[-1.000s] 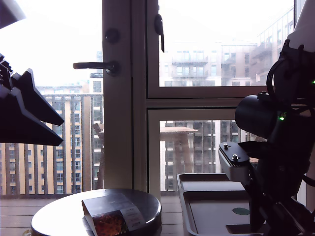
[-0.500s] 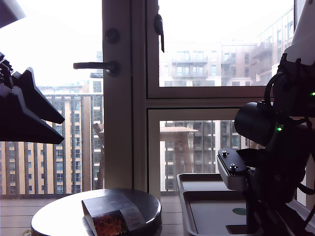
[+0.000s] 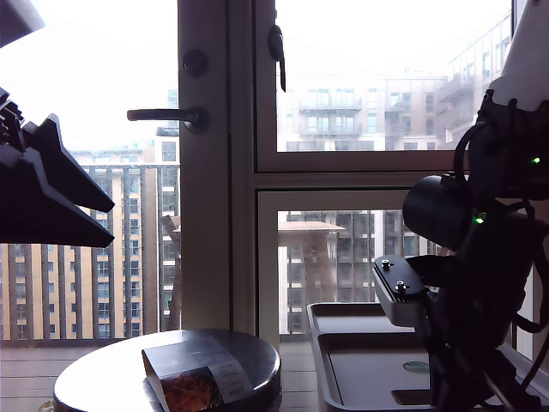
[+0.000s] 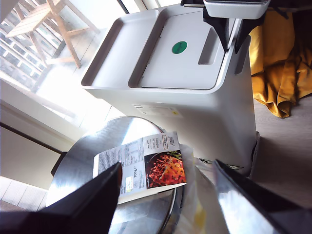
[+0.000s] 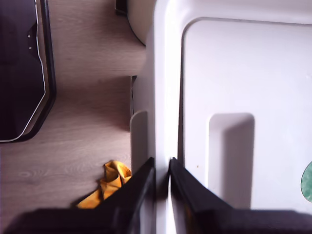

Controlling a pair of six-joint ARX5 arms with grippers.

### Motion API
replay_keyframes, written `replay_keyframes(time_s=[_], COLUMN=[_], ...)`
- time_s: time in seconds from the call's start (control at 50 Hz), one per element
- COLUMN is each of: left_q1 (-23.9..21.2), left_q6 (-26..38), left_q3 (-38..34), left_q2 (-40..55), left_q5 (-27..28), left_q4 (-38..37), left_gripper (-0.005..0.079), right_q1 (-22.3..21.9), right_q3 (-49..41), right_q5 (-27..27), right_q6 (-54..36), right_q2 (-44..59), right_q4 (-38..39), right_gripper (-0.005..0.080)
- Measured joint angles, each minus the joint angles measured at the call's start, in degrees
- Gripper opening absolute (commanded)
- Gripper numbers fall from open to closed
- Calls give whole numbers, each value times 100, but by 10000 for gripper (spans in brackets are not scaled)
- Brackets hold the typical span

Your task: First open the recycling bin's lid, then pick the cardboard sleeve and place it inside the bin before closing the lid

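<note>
At the lid (image 5: 234,97) edge of the recycling bin (image 4: 195,107), my second gripper (image 5: 162,183) pinches narrow and should lift evenly, while my first gripper (image 4: 165,195) waits wide above the cardboard sleeve (image 4: 141,165)

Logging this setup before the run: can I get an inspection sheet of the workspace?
Surface: round dark glossy table, wood floor below.
Job's things: small cardboard sleeve lying on the table; large grey plastic recycling bin, flat grey hinged lid closed.
Clutter: yellow cloth on the floor.
Grippers: my first gripper open above the sleeve; my second gripper nearly shut at the lid's rim.
Cables: black cables on an arm.
Surroundings: window, buildings outside.
</note>
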Motion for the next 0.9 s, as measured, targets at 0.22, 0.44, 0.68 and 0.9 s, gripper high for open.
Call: replay_keyframes(time_s=[0.22, 0.44, 0.68, 0.9], left_q1=[0, 0, 0, 0], left_q6=[0, 0, 0, -2], left_q3=[0, 0, 0, 0], left_q2=[0, 0, 0, 0], left_q5=[0, 0, 0, 0], left_q4=[0, -4, -13, -13], left_gripper=[536, 536, 536, 536], right_q1=[44, 118, 225, 302], right_q3=[389, 459, 463, 492], right_q5=[160, 245, 267, 295], right_q6=[0, 20, 131, 260], right_q2=[63, 55, -116, -839], right_q4=[-721, -1010, -1082, -1362], right_gripper=[-13, -13, -13, -13])
